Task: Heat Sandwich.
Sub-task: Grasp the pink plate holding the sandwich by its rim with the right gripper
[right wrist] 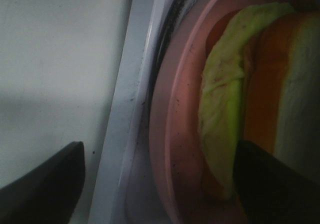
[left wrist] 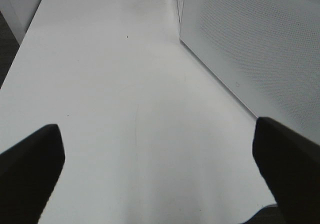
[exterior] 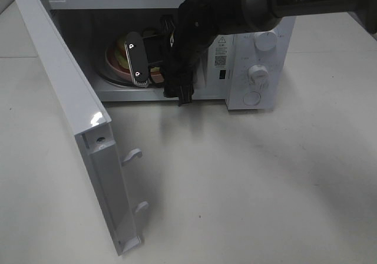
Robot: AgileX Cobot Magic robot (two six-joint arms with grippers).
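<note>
The sandwich [right wrist: 225, 109], pale bread with green and orange layers, lies on a pink plate [right wrist: 175, 134] inside the open microwave [exterior: 253, 69]. In the high view only a yellowish sliver of the sandwich [exterior: 156, 71] shows behind the arm. My right gripper [exterior: 136, 60] reaches into the cavity, fingers spread wide. In the right wrist view the right gripper [right wrist: 160, 184] straddles the plate's rim, one finger outside it and the other finger [right wrist: 275, 184] against the sandwich. My left gripper [left wrist: 160, 169] hangs open over bare table, holding nothing.
The microwave door [exterior: 70, 111] swings out wide to the left, with its latch hooks toward the front. Control knobs [exterior: 257, 72] sit on the right panel. In the left wrist view the microwave door's outer face [left wrist: 250, 44] stands close by. The white table [exterior: 247, 181] spreads in front.
</note>
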